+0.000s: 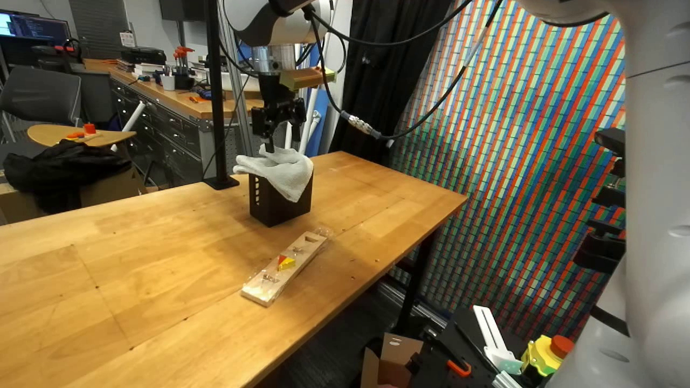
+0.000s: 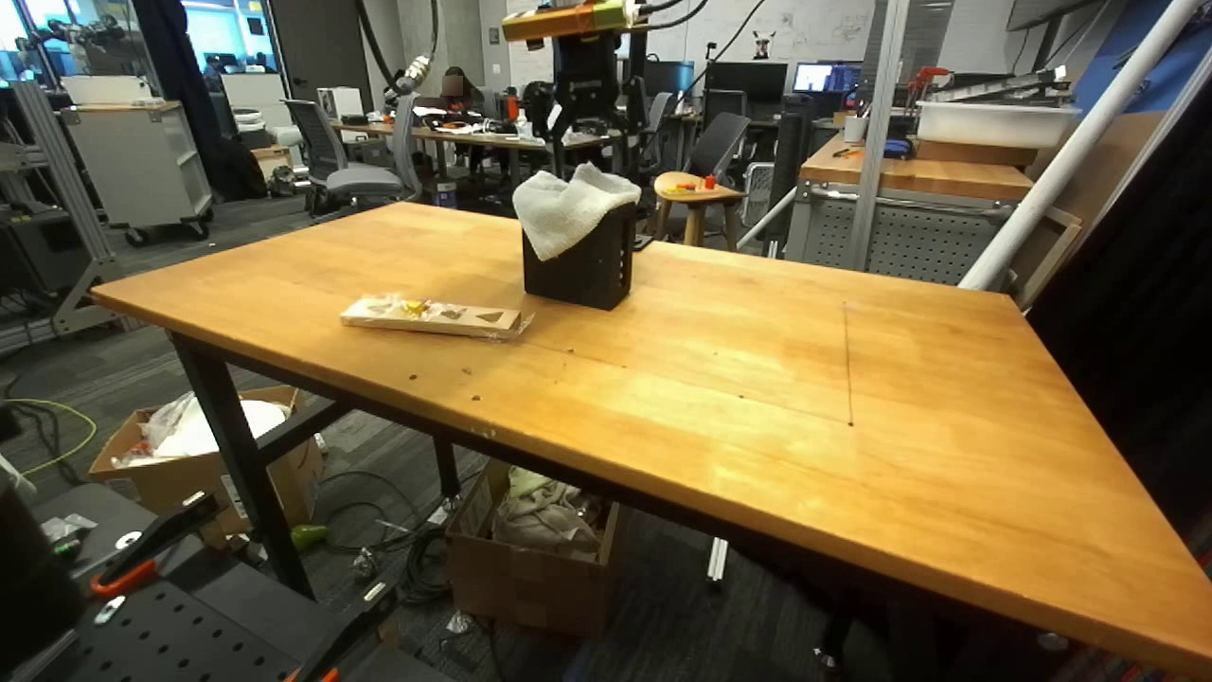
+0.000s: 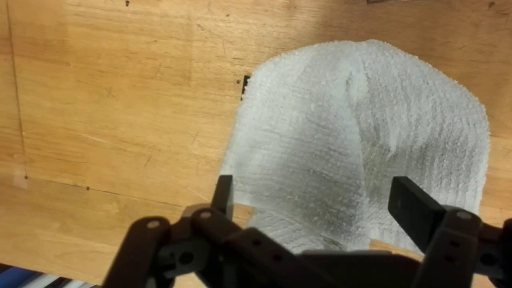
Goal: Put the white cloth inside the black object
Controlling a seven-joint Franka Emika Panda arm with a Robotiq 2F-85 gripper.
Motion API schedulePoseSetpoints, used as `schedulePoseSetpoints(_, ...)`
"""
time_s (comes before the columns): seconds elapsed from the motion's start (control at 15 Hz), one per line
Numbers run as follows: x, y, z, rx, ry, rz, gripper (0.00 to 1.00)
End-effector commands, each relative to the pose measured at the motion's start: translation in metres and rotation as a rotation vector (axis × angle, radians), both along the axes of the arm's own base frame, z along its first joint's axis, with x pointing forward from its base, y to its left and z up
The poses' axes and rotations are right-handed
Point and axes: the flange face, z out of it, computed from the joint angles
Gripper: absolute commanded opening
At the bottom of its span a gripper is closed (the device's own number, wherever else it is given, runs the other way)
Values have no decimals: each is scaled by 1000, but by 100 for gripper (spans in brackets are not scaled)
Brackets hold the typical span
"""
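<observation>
Tool [image 3: 314,191] agape over nubby white cloth [image 3: 300,128].

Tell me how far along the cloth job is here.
Not done yet: the white cloth is draped over the black box. In hand: nothing; the gripper stands open over the cloth. Left: the cloth partly hangs outside the box, so it likely needs tucking in.

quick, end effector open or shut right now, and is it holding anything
End effector: open, jaws wide apart over the white cloth, holding nothing.
</observation>
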Motion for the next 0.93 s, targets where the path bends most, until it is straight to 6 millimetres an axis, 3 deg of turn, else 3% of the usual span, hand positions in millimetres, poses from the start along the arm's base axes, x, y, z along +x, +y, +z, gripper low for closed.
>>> schedulePoseSetpoints(0.0, -5, 7, 18, -44, -41, 4, 74)
schedulePoseSetpoints(0.27, -3, 13, 18, -50, -50, 20, 42)
schedulePoseSetpoints(0.6, -3, 12, 4, -28, -41, 19, 5)
schedulePoseSetpoints(0.87, -2, 11, -11, -5, -32, 17, 0)
